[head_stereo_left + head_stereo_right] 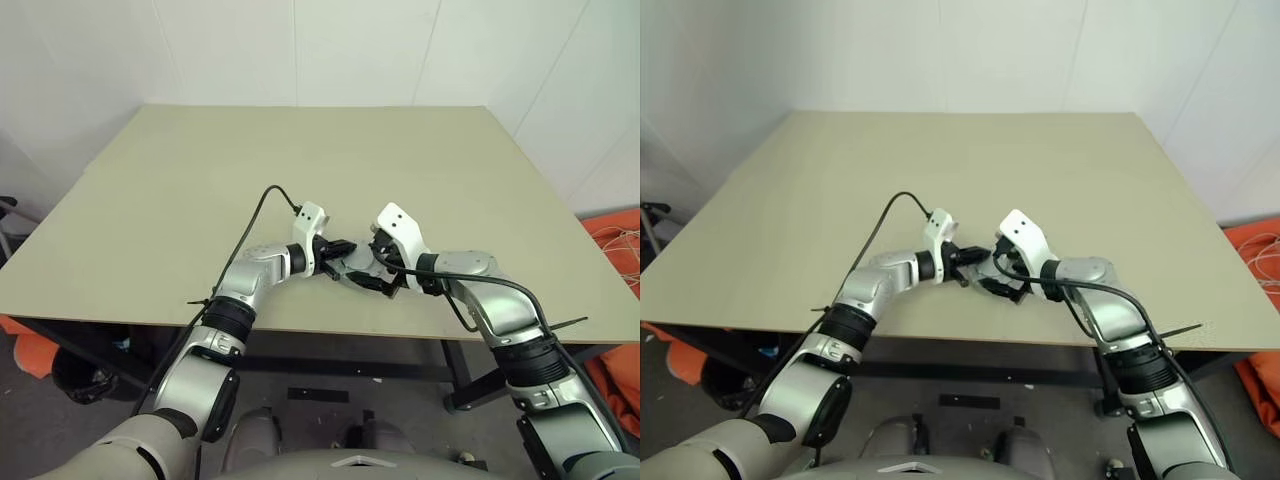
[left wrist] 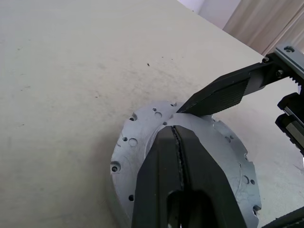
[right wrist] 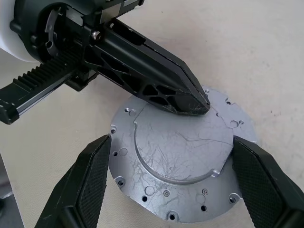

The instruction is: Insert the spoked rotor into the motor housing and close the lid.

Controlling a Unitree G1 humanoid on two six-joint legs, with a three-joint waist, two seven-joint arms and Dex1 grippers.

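Note:
The motor housing (image 3: 175, 156), a short grey metal cylinder, lies on the table near the front edge with a plain flat face up, ringed by small screw holes. My left gripper (image 2: 175, 127) is shut with nothing between its fingers, and its tip rests on the housing's top face. My right gripper (image 3: 171, 142) is open, one finger beside the housing and the other reaching over its rim. Both grippers meet over the housing (image 1: 357, 268) in the head views. The spoked rotor and the lid are out of view.
The beige table (image 1: 200, 190) stretches wide behind and to both sides of the grippers. Its front edge (image 1: 300, 330) runs just below the housing. An orange object (image 1: 615, 240) lies on the floor to the right.

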